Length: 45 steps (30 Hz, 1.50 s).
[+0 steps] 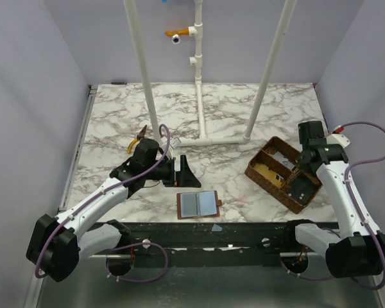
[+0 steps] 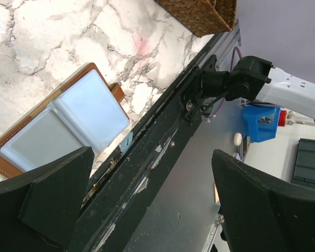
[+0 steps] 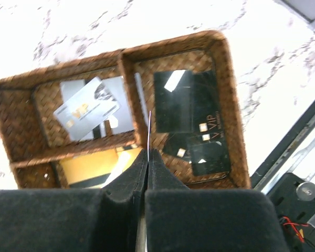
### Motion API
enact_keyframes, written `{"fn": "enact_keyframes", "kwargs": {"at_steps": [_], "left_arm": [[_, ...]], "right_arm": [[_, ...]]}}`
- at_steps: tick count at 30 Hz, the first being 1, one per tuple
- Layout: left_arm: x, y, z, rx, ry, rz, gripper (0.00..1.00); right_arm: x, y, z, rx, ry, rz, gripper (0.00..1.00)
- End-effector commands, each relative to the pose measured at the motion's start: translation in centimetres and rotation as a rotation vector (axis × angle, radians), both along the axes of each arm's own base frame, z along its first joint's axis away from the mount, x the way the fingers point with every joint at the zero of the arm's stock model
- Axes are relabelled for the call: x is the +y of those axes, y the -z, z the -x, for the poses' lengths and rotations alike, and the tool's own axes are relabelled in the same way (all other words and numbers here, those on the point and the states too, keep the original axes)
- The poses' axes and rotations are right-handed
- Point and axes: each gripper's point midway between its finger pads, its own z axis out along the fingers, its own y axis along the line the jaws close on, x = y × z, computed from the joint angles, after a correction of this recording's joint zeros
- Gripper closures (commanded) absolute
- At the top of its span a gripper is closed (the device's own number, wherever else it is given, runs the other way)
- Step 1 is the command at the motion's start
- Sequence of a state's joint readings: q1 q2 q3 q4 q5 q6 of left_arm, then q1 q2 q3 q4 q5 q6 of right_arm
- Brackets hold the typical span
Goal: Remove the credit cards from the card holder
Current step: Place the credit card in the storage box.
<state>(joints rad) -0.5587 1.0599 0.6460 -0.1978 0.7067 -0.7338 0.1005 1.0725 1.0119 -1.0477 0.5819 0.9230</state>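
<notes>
A: Okay, top view first, where's the card holder?
B: The card holder (image 1: 197, 205) lies open and flat on the marble table (image 1: 115, 122), near the front edge, between the two arms. The left gripper (image 1: 183, 172) is just behind it, fingers spread, gripping nothing. The right gripper (image 1: 296, 174) is over the woven basket (image 1: 263, 185); can't tell its fingers here
A: Left wrist?
B: Fingers (image 2: 52, 194) wide apart. The holder's clear pockets face up
A: Right wrist?
B: Fingers (image 3: 121, 184) clenched, a thin pale card (image 3: 148, 131) pinched edge-on between the tips, above the basket's divider. Grey cards (image 3: 86, 107) lie in one compartment, dark cards (image 3: 191, 121) in the biggest, a yellowish card (image 3: 89, 168) in the third
</notes>
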Motion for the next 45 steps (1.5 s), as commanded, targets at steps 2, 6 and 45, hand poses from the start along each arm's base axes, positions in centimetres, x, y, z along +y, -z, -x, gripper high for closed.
{"fn": "enact_keyframes", "kwargs": {"at_steps": [2, 6, 45], "left_arm": [[-0.6, -0.9, 0.2, -0.037, 0.057, 0.036, 0.02], [-0.7, -0.9, 0.3, -0.035, 0.058, 0.038, 0.02], [0.1, -0.9, 0.5, -0.053, 0.020, 0.004, 0.01]], "right_arm": [[-3.3, -0.2, 0.9, 0.076, 0.042, 0.028, 0.99], [-4.0, 0.8, 1.4, 0.112, 0.065, 0.036, 0.99], [0.9, -1.0, -1.2, -0.036, -0.158, -0.189, 0.00]]}}
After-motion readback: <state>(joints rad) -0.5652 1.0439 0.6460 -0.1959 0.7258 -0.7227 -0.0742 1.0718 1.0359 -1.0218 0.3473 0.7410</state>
